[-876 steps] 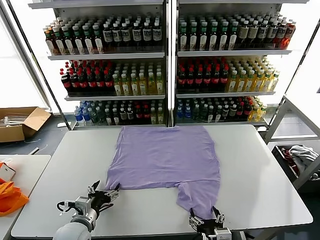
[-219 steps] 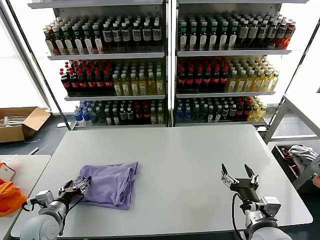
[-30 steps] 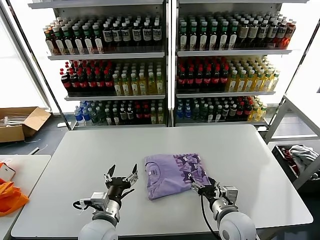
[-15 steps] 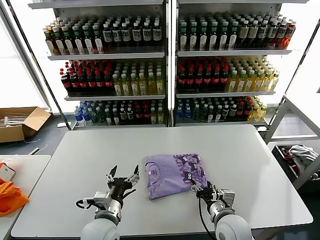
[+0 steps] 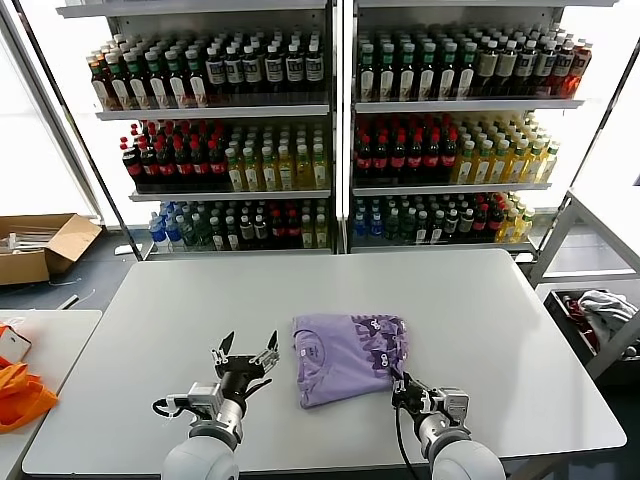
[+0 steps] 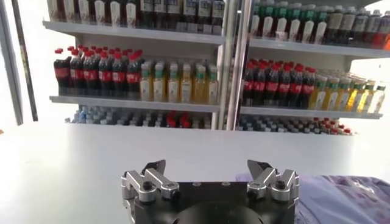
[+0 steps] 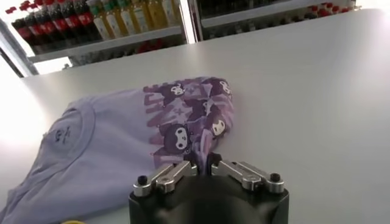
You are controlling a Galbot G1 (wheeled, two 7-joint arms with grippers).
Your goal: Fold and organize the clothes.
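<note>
A folded lavender T-shirt (image 5: 340,358) lies at the table's middle, with its neck label and dark purple printed figures facing up. My right gripper (image 5: 408,388) is at the shirt's near right corner, shut on a pinch of the printed fabric. In the right wrist view the fold of cloth (image 7: 183,131) runs between the closed fingertips of that gripper (image 7: 204,163). My left gripper (image 5: 243,356) is open and empty, just left of the shirt and not touching it. In the left wrist view that gripper (image 6: 207,170) has its jaws wide apart, with the shirt's edge (image 6: 341,195) off to one side.
Shelves of bottles (image 5: 330,130) stand behind the white table (image 5: 520,330). A side table with an orange cloth (image 5: 20,395) is at the left. A cardboard box (image 5: 40,245) sits on the floor. A bin holding cloth (image 5: 600,315) is at the right.
My right gripper has drawn back a little toward me with the shirt corner in it, bunching the shirt's right edge. The left gripper has stayed open.
</note>
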